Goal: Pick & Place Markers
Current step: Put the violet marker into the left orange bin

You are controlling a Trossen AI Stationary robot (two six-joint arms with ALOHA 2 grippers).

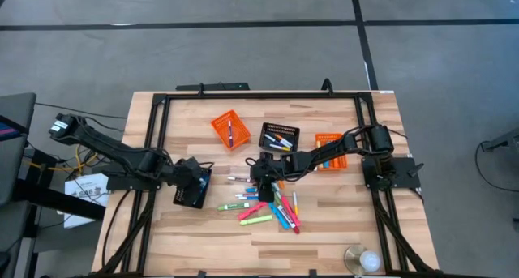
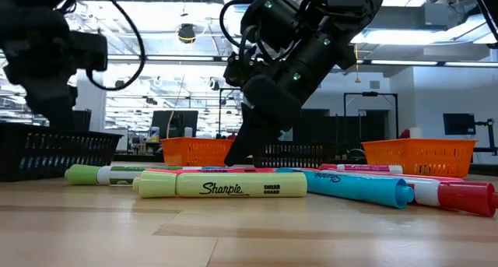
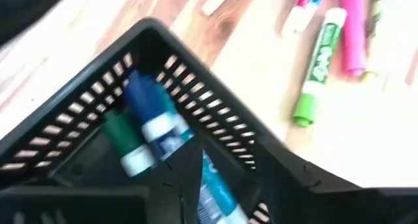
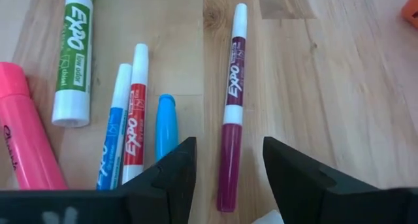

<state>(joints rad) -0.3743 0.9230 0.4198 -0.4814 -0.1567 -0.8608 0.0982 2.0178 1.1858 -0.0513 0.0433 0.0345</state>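
Note:
Several markers lie scattered flat on the wooden table's middle. My right gripper reaches in from the right and hangs low over them, open. In its wrist view the fingers stand on either side of a thin maroon marker, at its dark end, with gaps both sides. Red, blue and green markers lie beside it. My left gripper hovers over a black basket at the table's left and looks open. Green, dark blue and light blue markers lie in that basket.
Along the far side stand two orange baskets and a second black basket, with markers in them. A yellow-green highlighter lies nearest the low camera. A small round thing sits at the near right corner. Black rails frame the table.

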